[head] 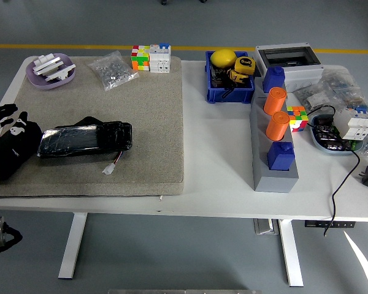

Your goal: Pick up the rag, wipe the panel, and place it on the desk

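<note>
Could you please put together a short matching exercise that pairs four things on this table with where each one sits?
Things:
1. yellow ball
2. purple dish
3. bag of small metal parts
4. orange cylinders

Places:
A. far-left corner of the beige mat
B. on the grey panel, between two blue blocks
C. in the blue bin
D. on the mat, between the dish and the colour cubes

Pairs: 1-C, 2-A, 3-D, 4-B

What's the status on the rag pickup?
Left hand over black rag at mat's left edge, grasp unclear. Right hand out of view. Black wrapped pack lies right beside rag.
</note>
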Robot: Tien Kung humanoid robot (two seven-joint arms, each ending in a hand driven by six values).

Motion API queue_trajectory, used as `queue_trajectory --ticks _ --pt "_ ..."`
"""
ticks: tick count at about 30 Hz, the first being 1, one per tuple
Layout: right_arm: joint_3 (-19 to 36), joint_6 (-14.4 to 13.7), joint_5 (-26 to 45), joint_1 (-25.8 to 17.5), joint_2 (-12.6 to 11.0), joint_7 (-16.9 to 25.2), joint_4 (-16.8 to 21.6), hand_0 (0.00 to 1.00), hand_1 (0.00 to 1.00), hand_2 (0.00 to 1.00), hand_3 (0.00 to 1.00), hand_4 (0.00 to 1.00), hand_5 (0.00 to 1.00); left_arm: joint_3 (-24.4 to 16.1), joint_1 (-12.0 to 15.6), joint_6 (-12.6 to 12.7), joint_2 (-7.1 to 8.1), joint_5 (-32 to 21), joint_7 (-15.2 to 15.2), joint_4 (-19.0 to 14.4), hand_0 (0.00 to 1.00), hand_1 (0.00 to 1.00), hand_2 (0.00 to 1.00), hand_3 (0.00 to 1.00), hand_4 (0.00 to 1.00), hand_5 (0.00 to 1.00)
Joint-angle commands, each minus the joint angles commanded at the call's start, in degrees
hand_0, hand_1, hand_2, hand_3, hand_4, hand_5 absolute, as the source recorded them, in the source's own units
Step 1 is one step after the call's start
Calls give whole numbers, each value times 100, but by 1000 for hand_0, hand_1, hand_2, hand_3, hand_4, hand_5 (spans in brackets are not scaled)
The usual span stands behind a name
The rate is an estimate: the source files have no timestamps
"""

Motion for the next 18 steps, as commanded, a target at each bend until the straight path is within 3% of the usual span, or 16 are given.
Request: queue_trajectory --ticks 6,18 --pt "50 -2 -48 13 -15 7 0 770 635 680 602 998 544 236 44 -196 -10 -1030 -114 37 642 711 619 568 771 293" --pt "140 0 -125 5 11 17 0 770 635 680 602 998 543 321 93 -540 -64 -2130 -265 41 597 682 600 567 775 288"
